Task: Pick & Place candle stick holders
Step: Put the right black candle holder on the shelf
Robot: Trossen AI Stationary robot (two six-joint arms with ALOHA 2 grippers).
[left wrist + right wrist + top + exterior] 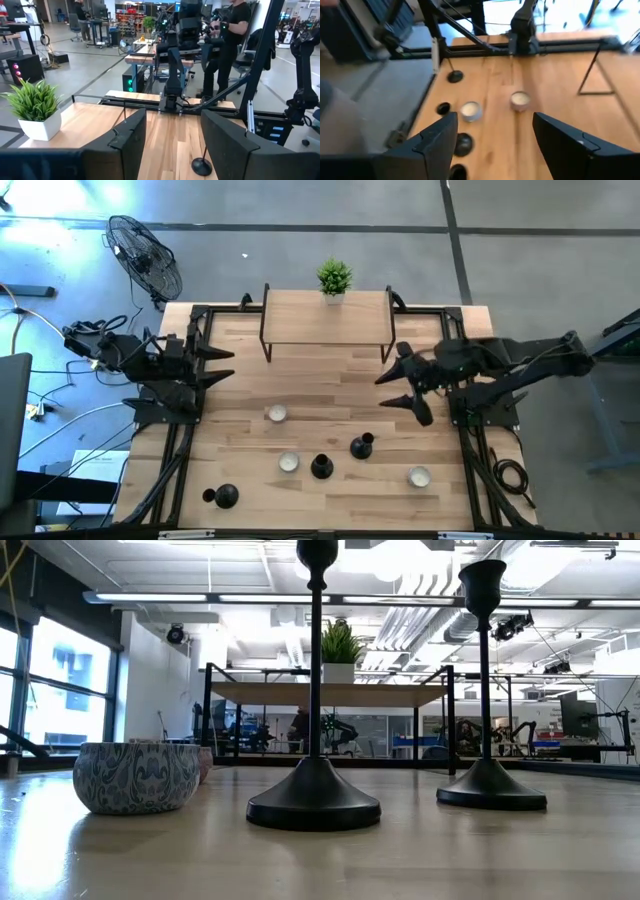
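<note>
Three black candle stick holders (321, 467) stand on the wooden worktop (330, 390) near its front edge, one (226, 496) at the left corner, two (361, 447) mid-front among small candle bowls (277, 414). Left gripper (222, 366) and right gripper (395, 390) hover at the sides, fingers spread, grasping nothing
</note>
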